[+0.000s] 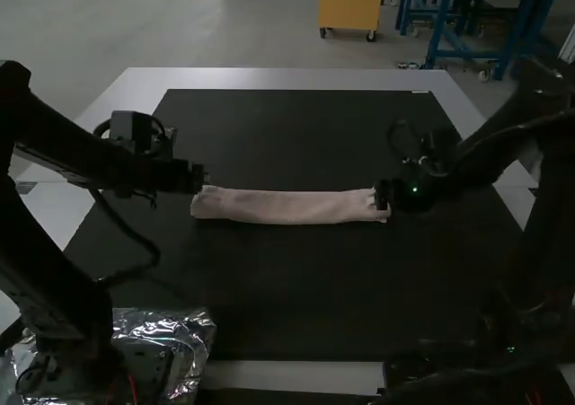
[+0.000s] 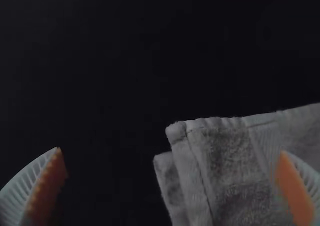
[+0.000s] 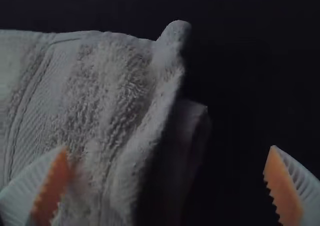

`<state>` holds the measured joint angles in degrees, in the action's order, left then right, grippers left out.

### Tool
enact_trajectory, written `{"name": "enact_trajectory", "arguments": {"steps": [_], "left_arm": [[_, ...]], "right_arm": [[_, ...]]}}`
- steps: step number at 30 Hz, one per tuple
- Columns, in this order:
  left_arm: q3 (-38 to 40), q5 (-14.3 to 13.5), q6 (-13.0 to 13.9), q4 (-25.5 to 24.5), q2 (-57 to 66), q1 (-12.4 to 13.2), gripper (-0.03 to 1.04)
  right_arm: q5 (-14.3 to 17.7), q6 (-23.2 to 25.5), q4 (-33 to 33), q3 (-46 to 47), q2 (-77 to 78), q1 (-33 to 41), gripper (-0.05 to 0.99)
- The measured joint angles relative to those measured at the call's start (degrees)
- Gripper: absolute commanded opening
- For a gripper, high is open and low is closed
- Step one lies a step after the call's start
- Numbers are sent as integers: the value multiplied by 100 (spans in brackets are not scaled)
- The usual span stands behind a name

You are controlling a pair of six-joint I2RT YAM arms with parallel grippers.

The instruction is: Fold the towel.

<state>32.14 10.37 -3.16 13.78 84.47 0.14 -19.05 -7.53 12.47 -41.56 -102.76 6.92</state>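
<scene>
There lay our towel (image 1: 287, 206), a long folded strip across the black mat (image 1: 287, 284), left gripper (image 2: 171, 151) and right gripper (image 3: 169, 147) wide apart at its ends! For a neat next fold, we needed every layer pinched before lifting.

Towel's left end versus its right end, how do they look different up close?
The left end has a fairly straight, flat edge, while the right end has a wavy, rumpled edge. The left end's corner is blunt and compact; the right end's corner sticks out in a narrow nub. At both ends, a lower layer peeks out beyond the top one.
</scene>
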Motion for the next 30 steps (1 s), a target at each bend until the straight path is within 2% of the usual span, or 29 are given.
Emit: {"name": "enact_trajectory", "arguments": {"steps": [2,3,6,7,14,17,21,23,27,30], "left_arm": [[0,0,-13,2,0,31,97],[-2,0,-13,4,0,42,97],[0,0,-15,39,0,50,97],[-2,2,-15,55,0,50,97],[0,0,-15,111,0,50,97],[-2,0,-15,153,0,50,97],[7,-4,-13,256,0,50,97],[50,-31,-11,280,0,48,97],[151,-125,0,398,0,48,97],[151,-177,52,426,0,33,97]], "right_arm": [[20,-9,50,0,-63,9,77],[33,-26,70,-2,-81,11,63],[-28,-59,79,-24,-177,39,2],[-70,-66,83,-24,-219,63,-2],[-295,-190,-192,-107,-236,42,-2],[-483,-323,-557,-83,-9,-319,-2],[-520,-415,-922,-90,605,-977,-2],[-529,-437,-1121,-90,940,-1067,-3],[-643,-358,-1202,-90,1338,-774,-2],[-671,-199,-1182,-90,1408,-142,-2]]}}
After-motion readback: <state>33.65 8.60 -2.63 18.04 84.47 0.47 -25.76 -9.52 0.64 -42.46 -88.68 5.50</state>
